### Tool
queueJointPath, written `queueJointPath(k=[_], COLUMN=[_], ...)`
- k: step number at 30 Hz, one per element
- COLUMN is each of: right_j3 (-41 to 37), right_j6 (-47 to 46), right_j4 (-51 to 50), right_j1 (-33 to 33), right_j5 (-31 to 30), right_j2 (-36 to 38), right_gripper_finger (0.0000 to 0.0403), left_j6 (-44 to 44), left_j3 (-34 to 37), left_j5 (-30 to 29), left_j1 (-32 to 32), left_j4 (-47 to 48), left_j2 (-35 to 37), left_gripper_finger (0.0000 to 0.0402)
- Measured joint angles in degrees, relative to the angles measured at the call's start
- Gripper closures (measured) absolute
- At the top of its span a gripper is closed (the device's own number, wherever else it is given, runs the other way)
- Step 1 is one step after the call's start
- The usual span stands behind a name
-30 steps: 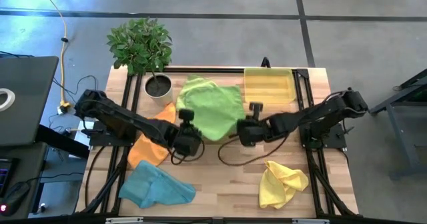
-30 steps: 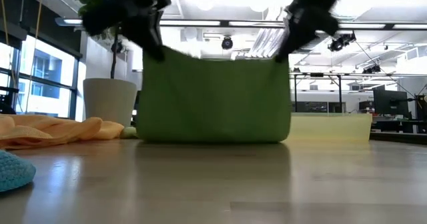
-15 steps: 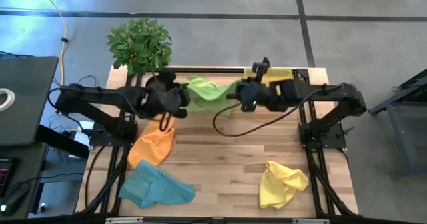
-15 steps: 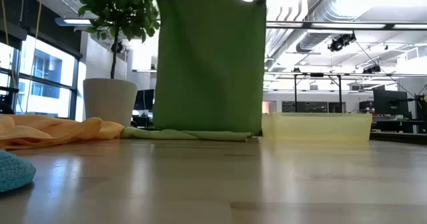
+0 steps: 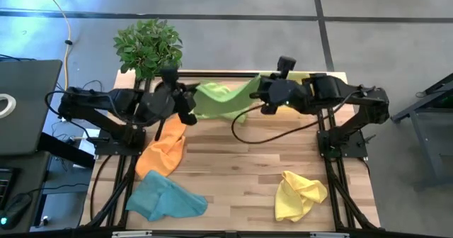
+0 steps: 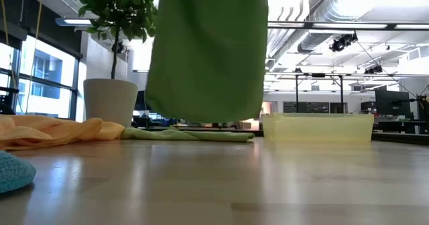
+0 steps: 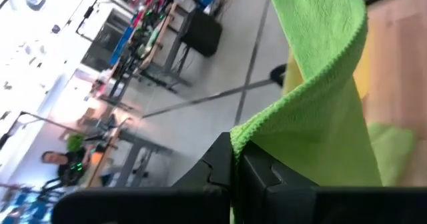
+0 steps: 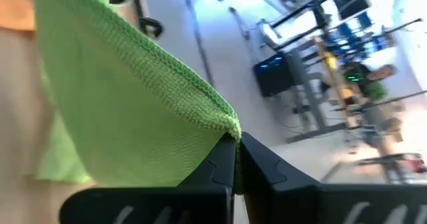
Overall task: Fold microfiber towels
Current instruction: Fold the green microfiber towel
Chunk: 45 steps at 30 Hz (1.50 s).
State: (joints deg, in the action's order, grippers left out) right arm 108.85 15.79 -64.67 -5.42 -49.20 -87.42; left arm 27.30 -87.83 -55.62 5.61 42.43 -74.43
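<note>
My left end effector is clenched on one top corner of a lime green microfiber towel, and my right end effector is clenched on the other corner; the wrist views show each corner pinched between my dark fingers. The towel hangs between them, lifted clear of the tabletop, in the upper middle of the high view. In the low view its bottom edge floats above a second lime green towel lying flat at the far side.

I count five towels: the two green ones, one orange towel left of centre, one light blue towel at lower left, and one yellow towel at lower right, all three crumpled, the orange and blue ones touching and the yellow one apart.

A translucent yellow tray sits at the far right edge; I cannot tell what is in it. A potted plant stands at the upper left corner.

The middle of the tabletop lies bare between the towels.
</note>
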Motion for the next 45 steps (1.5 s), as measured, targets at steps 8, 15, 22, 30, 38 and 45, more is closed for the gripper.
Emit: queueJointPath(k=[8,15,22,30,38,45], right_j3=[-2.22,-1.67,-1.67,-1.67,-1.67,-1.67], right_j6=[-14.66,-21.41,-28.49,-39.77,-41.42,-41.38], right_j4=[-10.86,-12.17,-12.82,-12.66,-11.7,-8.53], right_j1=[-7.25,-15.22,-22.62,-27.76,-30.93,-31.4], right_j5=[6.61,16.83,23.62,33.73,44.54,50.35], right_j2=[-0.07,0.0,-0.01,-0.01,0.02,0.8], right_gripper_finger=[0.0402,0.0402,0.0402,0.0402,0.0402,0.0402], left_j6=[-11.49,-19.97,-16.22,-23.23,-25.63,-26.87], left_j3=[0.0,-0.01,-0.02,-0.02,-0.02,-0.02], left_j5=[4.13,6.85,7.41,13.22,23.79,27.1], left_j1=[10.01,19.05,26.92,31.08,31.31,31.01], left_j4=[6.58,3.21,-5.4,-10.19,-18.15,-21.14], left_j2=[-2.69,-5.4,-8.36,-8.7,-8.7,-8.7], left_gripper_finger=[0.0401,0.0401,0.0401,0.0401,0.0401,0.0401])
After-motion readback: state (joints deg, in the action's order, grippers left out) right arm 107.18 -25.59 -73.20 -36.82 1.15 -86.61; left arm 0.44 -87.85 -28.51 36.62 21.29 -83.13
